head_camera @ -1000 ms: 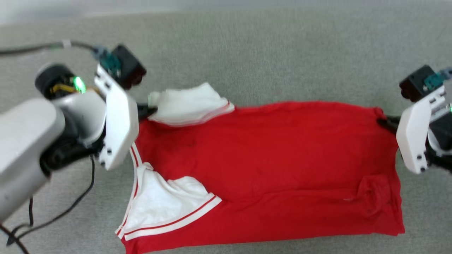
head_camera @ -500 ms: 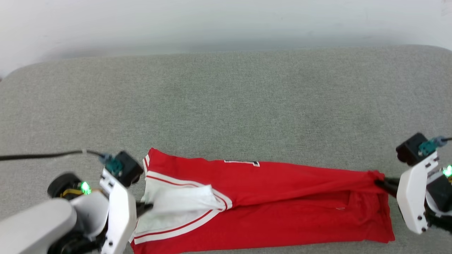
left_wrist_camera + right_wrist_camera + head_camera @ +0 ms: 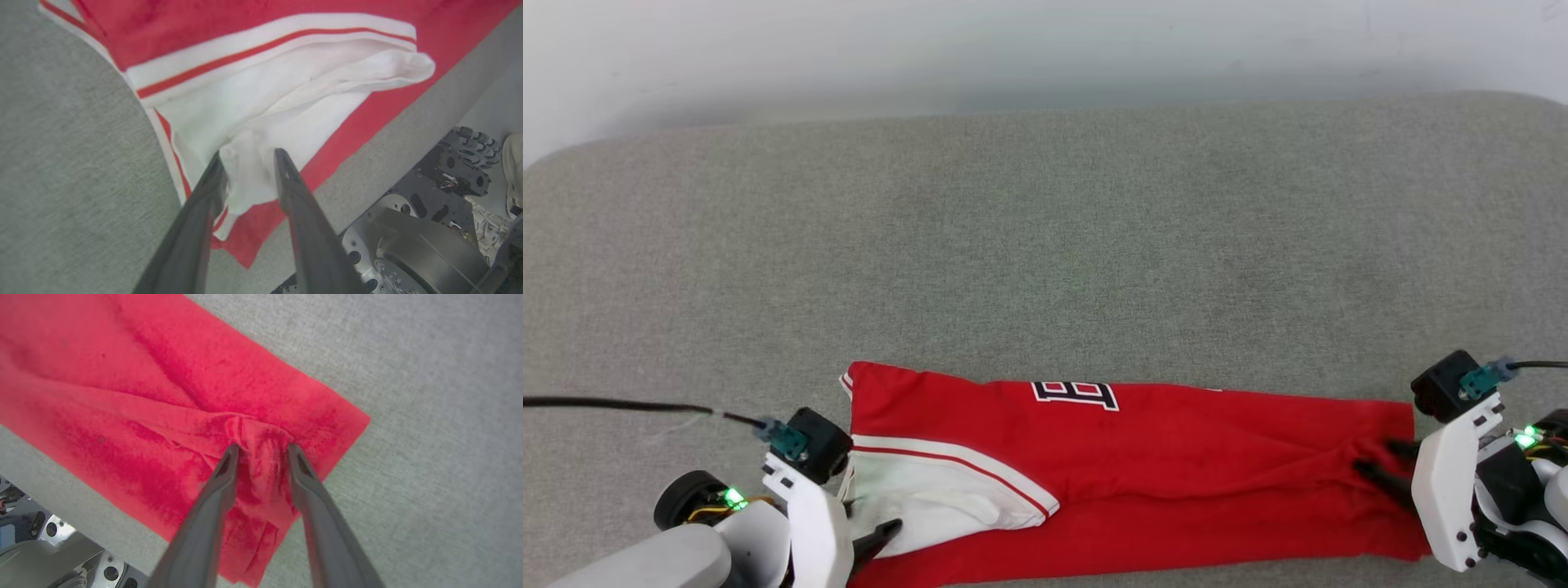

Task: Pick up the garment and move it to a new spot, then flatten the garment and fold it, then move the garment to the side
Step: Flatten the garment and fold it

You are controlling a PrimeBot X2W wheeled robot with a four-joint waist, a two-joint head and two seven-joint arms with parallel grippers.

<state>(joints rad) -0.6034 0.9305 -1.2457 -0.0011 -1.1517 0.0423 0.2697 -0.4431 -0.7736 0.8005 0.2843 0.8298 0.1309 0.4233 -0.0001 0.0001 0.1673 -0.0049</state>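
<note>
Head view first: the garment (image 3: 1176, 457) lies as a long red band stretched between the two claws, along the near side of the grey cushion (image 3: 1045, 245). It looks doubled over lengthwise, with a strip of black lettering (image 3: 1076, 394) peeking at the far edge, so I'd call the move, the flattening and a first fold done. That leaves more folds and the shift to the side. The left claw (image 3: 874, 531) sits low at the collar end, tips lying on the white sleeve (image 3: 931, 498). The right claw (image 3: 1380, 459) points steeply down at the hem end, its tips at a pucker of red cloth.

Left wrist view: the fingers (image 3: 292, 192) stand parted, angled down at the cushion, with a loose bump of white sleeve sitting between the tips. I see no pinch. The robot's base (image 3: 408, 253) shows off to one side behind them.

Right wrist view: same story here. The fingers (image 3: 216, 490) are spread, with a gathered red fold just ahead of and between the tips. The hem corner is beyond them, and bare cushion lies off to the side.
</note>
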